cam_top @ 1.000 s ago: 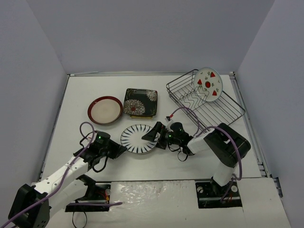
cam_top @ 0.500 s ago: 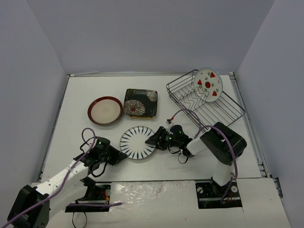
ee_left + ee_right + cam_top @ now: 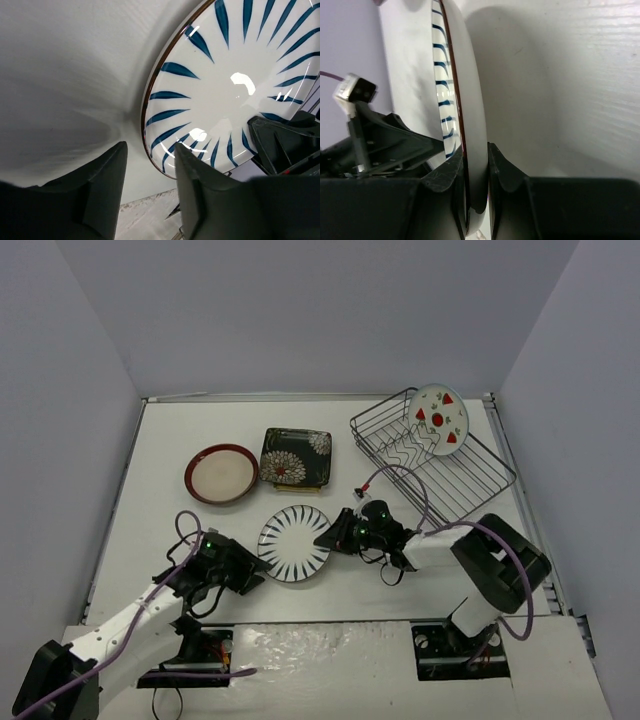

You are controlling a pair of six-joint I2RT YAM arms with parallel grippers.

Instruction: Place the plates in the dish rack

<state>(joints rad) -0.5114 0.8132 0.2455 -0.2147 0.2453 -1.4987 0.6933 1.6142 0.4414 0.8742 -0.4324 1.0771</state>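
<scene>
Since a second ago, the right pincer point(image 3: 325, 538) has shut on the striped plate point(image 3: 290, 545), and the left pincer point(image 3: 255, 566) has let go and pulled back a little. The plate has slid a bit nearer too.

Now the striped plate sits in the near middle of the tabletop point(image 3: 160, 440), between the two pincers. The right pincer is clamped on its right rim. In the right wrist view one finger point(image 3: 451, 180) is on the striped face and the other is on the white back. The left pincer is just beside the plate's left edge. Its two fingers stand apart with nothing between them, and the plate's rim is just past the tips.

Farther back on the left lies the red plate point(image 3: 220, 472). Right next to it, on its right, lies the flower plate point(image 3: 296, 456). Both are flat on the tabletop.

The rack point(image 3: 470, 475) is at the far right. The watermelon plate point(image 3: 440, 412) stands up on its edge at the far end of the rack. The striped plate is well apart from the rack.
</scene>
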